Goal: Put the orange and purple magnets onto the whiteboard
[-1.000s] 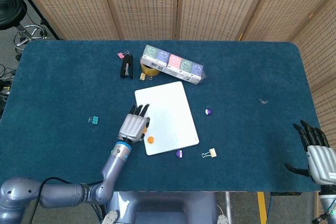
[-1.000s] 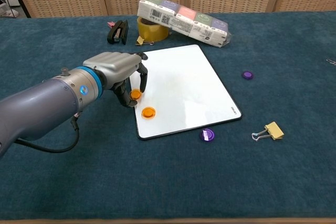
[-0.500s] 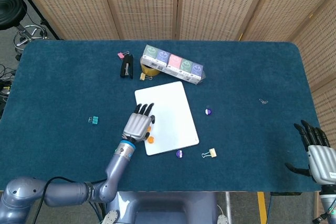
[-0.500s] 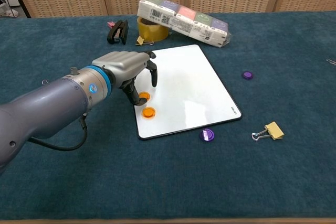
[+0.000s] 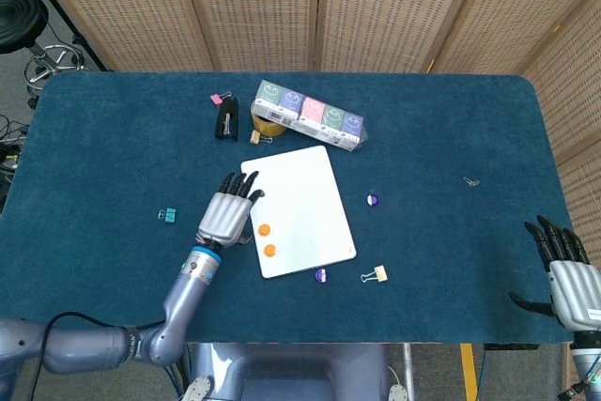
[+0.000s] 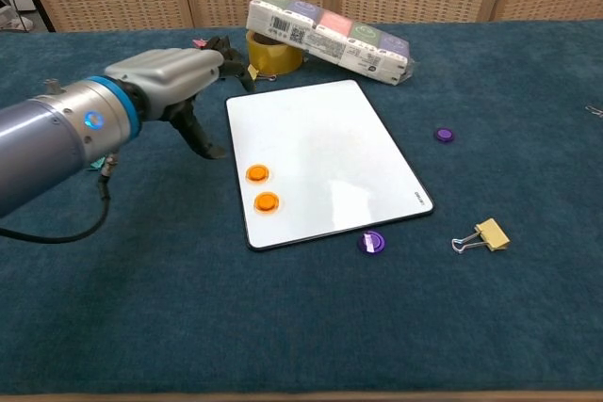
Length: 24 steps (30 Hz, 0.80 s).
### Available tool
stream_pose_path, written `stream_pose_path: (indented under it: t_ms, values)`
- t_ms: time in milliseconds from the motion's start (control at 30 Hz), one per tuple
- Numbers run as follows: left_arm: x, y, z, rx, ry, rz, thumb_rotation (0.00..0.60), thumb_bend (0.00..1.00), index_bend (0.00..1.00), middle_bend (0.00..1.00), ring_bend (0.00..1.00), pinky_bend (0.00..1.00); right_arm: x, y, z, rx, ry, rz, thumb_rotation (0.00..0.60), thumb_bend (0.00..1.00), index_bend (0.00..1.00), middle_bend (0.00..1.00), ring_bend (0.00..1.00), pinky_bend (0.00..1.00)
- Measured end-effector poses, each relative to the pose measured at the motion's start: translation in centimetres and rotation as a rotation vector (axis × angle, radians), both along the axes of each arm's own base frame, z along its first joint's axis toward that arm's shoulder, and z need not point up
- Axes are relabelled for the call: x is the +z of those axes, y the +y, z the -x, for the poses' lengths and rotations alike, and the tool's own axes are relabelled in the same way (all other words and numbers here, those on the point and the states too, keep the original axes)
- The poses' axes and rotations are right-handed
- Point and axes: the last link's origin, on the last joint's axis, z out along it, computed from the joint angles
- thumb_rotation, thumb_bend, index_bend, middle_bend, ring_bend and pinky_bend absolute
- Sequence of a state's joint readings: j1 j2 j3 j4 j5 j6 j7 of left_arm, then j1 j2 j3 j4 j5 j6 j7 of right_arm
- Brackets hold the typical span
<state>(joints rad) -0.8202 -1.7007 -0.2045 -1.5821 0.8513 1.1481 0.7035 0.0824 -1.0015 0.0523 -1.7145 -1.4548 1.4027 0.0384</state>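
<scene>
Two orange magnets (image 5: 265, 230) (image 5: 269, 250) lie on the whiteboard (image 5: 302, 199) near its left front edge; the chest view shows them too (image 6: 257, 173) (image 6: 267, 201) on the whiteboard (image 6: 330, 152). One purple magnet (image 5: 321, 275) (image 6: 373, 242) lies on the cloth just off the board's front edge. Another purple magnet (image 5: 373, 200) (image 6: 444, 135) lies to the right of the board. My left hand (image 5: 226, 214) (image 6: 170, 82) hovers left of the board, fingers apart, holding nothing. My right hand (image 5: 566, 269) hovers open at the table's right front corner.
A multicoloured box (image 5: 310, 115) and a yellow tape roll (image 5: 266, 125) sit behind the board. A black stapler (image 5: 226, 122) and a pink clip (image 5: 216, 98) lie at the back left. A teal clip (image 5: 168, 215) lies left, a yellow binder clip (image 5: 377, 275) front right.
My left hand released the second orange magnet on the board and has drawn back to the left, off the board. The right hand has not moved.
</scene>
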Motion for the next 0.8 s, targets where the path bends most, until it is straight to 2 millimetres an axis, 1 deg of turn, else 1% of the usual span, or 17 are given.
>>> stream_pose_path:
  t_ms: [33, 100, 233, 267, 333, 433, 467, 533, 567, 667, 800]
  values:
    - [0.6, 0.0, 0.6, 0.0, 0.001, -0.008, 0.6, 0.09, 0.09, 0.0, 0.0, 0.0, 0.0, 0.0, 0.0, 0.002, 0.003, -0.001, 0.6, 0.0, 0.0, 0.0, 0.0, 0.0]
    - [2.2, -0.2, 2.1, 0.005, -0.001, -0.028, 0.6, 0.07, 0.05, 0.0, 0.0, 0.0, -0.2, -0.1, -0.1, 0.009, 0.011, -0.004, 0.6, 0.0, 0.0, 0.0, 0.0, 0.0]
    - [5.3, -0.7, 5.4, 0.016, -0.015, -0.063, 0.6, 0.06, 0.03, 0.0, 0.0, 0.0, -0.7, -0.5, 0.0, 0.029, 0.028, -0.017, 0.6, 0.0, 0.0, 0.0, 0.0, 0.0]
    - [6.3, -1.0, 6.4, 0.021, -0.02, -0.075, 0.6, 0.06, 0.03, 0.0, 0.0, 0.0, -0.9, -0.7, 0.0, 0.033, 0.031, -0.021, 0.6, 0.0, 0.01, 0.0, 0.0, 0.0]
    - [7.7, -1.4, 7.9, 0.029, -0.03, -0.092, 0.6, 0.06, 0.03, 0.0, 0.0, 0.0, -1.3, -1.0, 0.1, 0.042, 0.039, -0.032, 0.6, 0.0, 0.02, 0.0, 0.0, 0.0]
    - [9.9, -2.5, 10.4, 0.057, -0.052, -0.13, 0.6, 0.06, 0.03, 0.0, 0.0, 0.0, -1.9, -1.5, 0.1, 0.058, 0.05, -0.061, 0.6, 0.0, 0.06, 0.0, 0.0, 0.0]
    - [10.7, -3.0, 11.5, 0.071, -0.063, -0.146, 0.6, 0.06, 0.03, 0.0, 0.0, 0.0, -2.1, -1.7, 0.0, 0.063, 0.053, -0.07, 0.6, 0.0, 0.08, 0.0, 0.0, 0.0]
    - [11.8, -4.0, 12.8, 0.092, -0.087, -0.166, 0.6, 0.06, 0.04, 0.0, 0.0, 0.0, -2.7, -2.0, -0.1, 0.078, 0.055, -0.091, 0.6, 0.0, 0.11, 0.0, 0.0, 0.0]
    - [12.6, -4.6, 13.8, 0.108, -0.099, -0.188, 0.6, 0.06, 0.04, 0.0, 0.0, 0.0, -2.9, -2.1, -0.3, 0.084, 0.054, -0.101, 0.6, 0.0, 0.14, 0.0, 0.0, 0.0]
    - [14.9, -6.1, 15.8, 0.133, -0.125, -0.253, 0.6, 0.06, 0.04, 0.0, 0.0, 0.0, -3.9, -2.4, -0.8, 0.113, 0.049, -0.14, 0.6, 0.0, 0.17, 0.0, 0.0, 0.0]
    - [17.7, -7.9, 17.7, 0.158, -0.147, -0.313, 0.6, 0.06, 0.04, 0.0, 0.0, 0.0, -5.6, -3.2, -1.8, 0.157, 0.039, -0.201, 0.6, 0.0, 0.18, 0.0, 0.0, 0.0]
